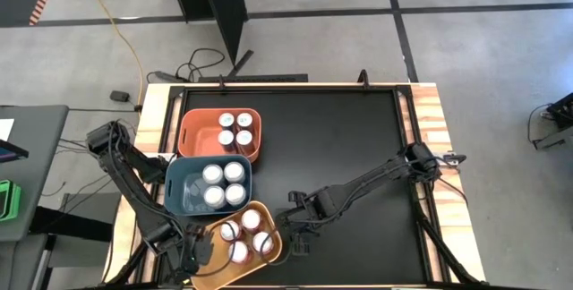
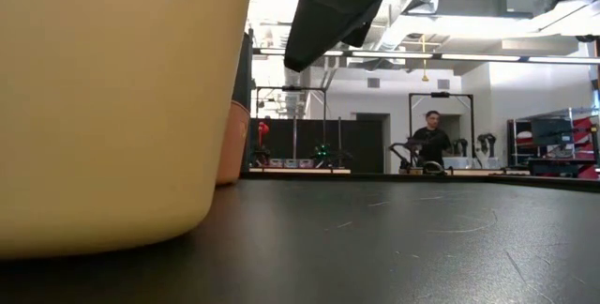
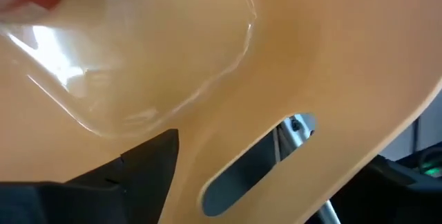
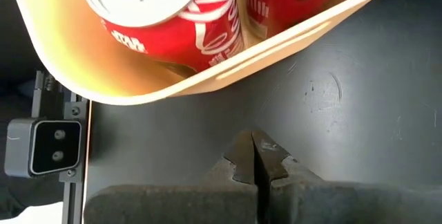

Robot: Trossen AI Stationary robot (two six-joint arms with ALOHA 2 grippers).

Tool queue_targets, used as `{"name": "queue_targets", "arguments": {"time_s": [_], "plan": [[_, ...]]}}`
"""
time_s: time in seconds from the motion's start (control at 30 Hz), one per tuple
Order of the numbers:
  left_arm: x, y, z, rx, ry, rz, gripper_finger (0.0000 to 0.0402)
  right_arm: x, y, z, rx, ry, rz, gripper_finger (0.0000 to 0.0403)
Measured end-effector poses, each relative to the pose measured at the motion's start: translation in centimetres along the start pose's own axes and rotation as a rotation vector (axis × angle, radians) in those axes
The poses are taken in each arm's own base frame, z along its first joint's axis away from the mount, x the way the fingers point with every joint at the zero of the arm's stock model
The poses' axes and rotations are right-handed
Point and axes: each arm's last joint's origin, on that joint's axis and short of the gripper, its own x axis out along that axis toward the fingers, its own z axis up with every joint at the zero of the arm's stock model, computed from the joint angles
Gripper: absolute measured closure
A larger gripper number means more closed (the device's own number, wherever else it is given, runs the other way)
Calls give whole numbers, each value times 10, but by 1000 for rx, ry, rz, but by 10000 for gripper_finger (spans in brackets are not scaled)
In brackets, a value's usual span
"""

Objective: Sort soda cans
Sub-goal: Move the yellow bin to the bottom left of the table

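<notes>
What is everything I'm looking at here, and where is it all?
Table: one, black top with wooden edges, centre.
Orange bin: one, far end of the row on the table's left.
Blue bin: one, middle of the row.
Yellow bin: one, near end, tilted.
Soda cans: four in each bin; red ones in the yellow bin.
Person: one, dark clothes, far back in the room.
Left gripper: at the yellow bin's near-left end.
Right gripper: shut, beside the yellow bin's right side.
</notes>
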Motion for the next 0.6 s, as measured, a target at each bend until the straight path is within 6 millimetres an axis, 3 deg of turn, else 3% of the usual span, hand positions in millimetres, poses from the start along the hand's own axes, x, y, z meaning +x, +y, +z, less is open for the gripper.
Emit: {"name": "queue_targets", "arguments": {"time_s": [0.17,0.6], "plan": [[-3,-1,-2,-69,39,-29,77,0,0,0,0,-3,1,403],[-36,-33,-9,35,35,15,77,0,1,2,2,-24,11,403]]}}
